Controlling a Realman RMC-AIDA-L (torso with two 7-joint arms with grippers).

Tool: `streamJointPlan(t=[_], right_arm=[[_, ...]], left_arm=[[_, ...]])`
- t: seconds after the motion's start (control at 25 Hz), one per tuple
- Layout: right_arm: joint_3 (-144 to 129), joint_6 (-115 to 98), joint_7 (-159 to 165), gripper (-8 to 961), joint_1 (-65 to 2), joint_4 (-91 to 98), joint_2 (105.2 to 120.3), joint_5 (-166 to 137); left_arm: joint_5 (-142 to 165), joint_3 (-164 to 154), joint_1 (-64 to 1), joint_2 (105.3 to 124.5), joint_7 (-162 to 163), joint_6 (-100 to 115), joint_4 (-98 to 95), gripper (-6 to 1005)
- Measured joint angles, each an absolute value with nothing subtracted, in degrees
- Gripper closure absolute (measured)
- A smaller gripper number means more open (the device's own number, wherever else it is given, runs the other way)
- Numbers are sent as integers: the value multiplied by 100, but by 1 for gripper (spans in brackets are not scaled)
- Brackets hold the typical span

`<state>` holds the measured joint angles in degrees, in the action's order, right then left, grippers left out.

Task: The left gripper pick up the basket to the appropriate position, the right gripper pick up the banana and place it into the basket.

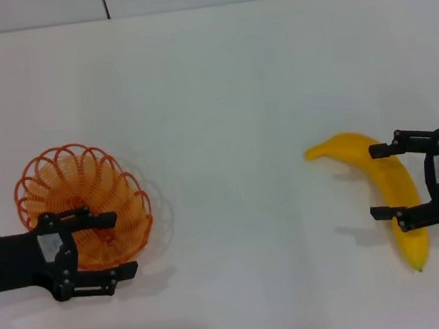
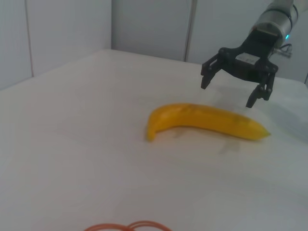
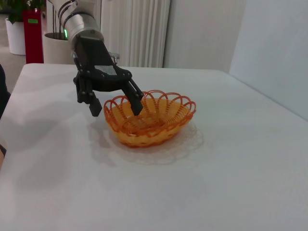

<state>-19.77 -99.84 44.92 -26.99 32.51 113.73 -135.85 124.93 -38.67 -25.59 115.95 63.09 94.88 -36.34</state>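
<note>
The orange wire basket (image 1: 81,200) sits on the white table at the left. My left gripper (image 1: 124,243) is open at the basket's near-right rim, one finger inside the bowl and one outside; the right wrist view shows it (image 3: 116,107) straddling the rim of the basket (image 3: 154,120). The yellow banana (image 1: 396,184) lies on the table at the right. My right gripper (image 1: 377,181) is open with both fingers reaching over the banana; in the left wrist view it (image 2: 228,91) hovers just above the banana (image 2: 207,120), apart from it. A bit of the basket rim (image 2: 127,226) shows in that view.
The white table (image 1: 232,131) stretches between the basket and the banana, with a pale wall along its far edge. A red stand (image 3: 32,31) and a planter stand beyond the table's left side.
</note>
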Motion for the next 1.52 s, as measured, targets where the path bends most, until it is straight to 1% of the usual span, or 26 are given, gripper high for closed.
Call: streamJointPlan(t=[0.16,0.28,0.36,0.68,0.8,1.0,1.04,1.08,1.12,1.24,1.36,1.4,1.52], right_arm=[[-1979,-9999,4488,61,-2732,3228,11395,-13560],[-2100,-9967,4481,61,-2852,3236,11526,-13629],[-2232,-9845,4489,61,-2918,3233,11586,-13685],[-2215,-9915,4557,61,-2886,3220,11552,-13605],[-2211,-9920,4559,61,-2880,3229,11550,-13596],[-2214,-9922,4561,62,-2876,3244,11545,-13590],[-2214,-9923,4561,62,-2874,3247,11543,-13590],[-2215,-9923,4561,62,-2872,3253,11542,-13588],[-2215,-9923,4562,62,-2871,3256,11542,-13588],[-2215,-9923,4562,62,-2890,3259,11540,-13588],[-2215,-9923,4562,62,-2908,3255,11540,-13587],[-2215,-9923,4562,62,-2909,3255,11540,-13587],[-2215,-9924,4562,62,-2911,3259,11540,-13587]], left_arm=[[12503,-3866,-2562,11606,6313,9470,-3634,125],[12507,-3868,-2561,11617,6313,9463,-3631,127],[12507,-3869,-2573,11618,6314,9461,-3630,129],[12322,-3742,-2516,11629,6386,9658,-3877,135],[12006,-3227,-2476,11646,6893,9860,-4442,137],[11632,-2503,-2633,11620,8501,9874,-5688,141],[11632,-2503,-2633,11620,8501,9874,-5688,142],[11614,-2269,-2777,11603,9330,9776,-6224,143],[11622,-2170,-2833,11596,9616,9713,-6357,143],[11714,-1842,-3052,11521,10549,9489,-6801,146],[11909,-1805,-3202,11388,11034,9331,-7062,148],[12131,-1833,-3327,11277,11251,9278,-7135,149],[12906,-1912,-3656,11055,11615,9253,-7175,151]])
